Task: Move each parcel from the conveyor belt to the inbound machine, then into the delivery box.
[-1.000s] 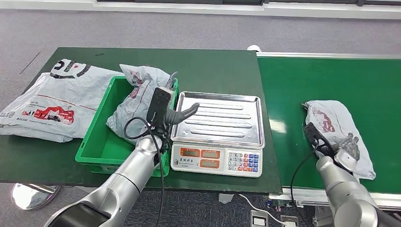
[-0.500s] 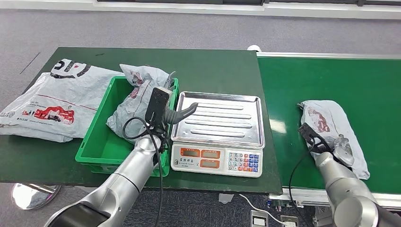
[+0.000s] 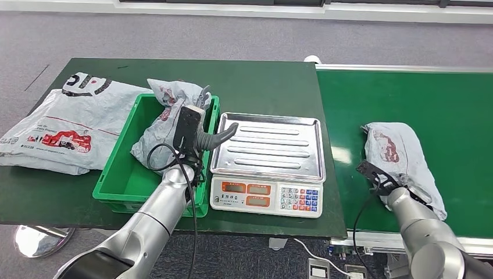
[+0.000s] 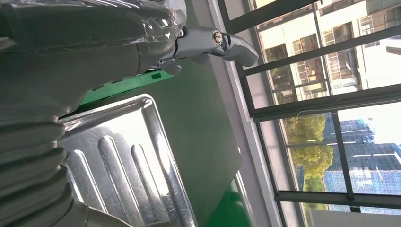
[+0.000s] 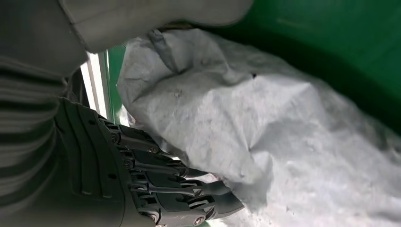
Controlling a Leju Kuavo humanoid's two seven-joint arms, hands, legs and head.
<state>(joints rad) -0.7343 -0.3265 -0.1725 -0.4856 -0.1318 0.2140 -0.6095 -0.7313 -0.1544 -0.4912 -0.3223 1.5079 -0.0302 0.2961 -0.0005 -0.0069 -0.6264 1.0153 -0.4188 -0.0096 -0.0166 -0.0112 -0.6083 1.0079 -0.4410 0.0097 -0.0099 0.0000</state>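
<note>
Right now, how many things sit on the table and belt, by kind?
Grey plastic parcels: 3 (in the green bin, flat on the table left of the bin, on the conveyor belt)
Green bins: 1
Weighing scales: 1
Total: 5

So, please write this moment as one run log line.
right hand: grips parcel on belt | left hand: open beside scale | bin: one parcel
</note>
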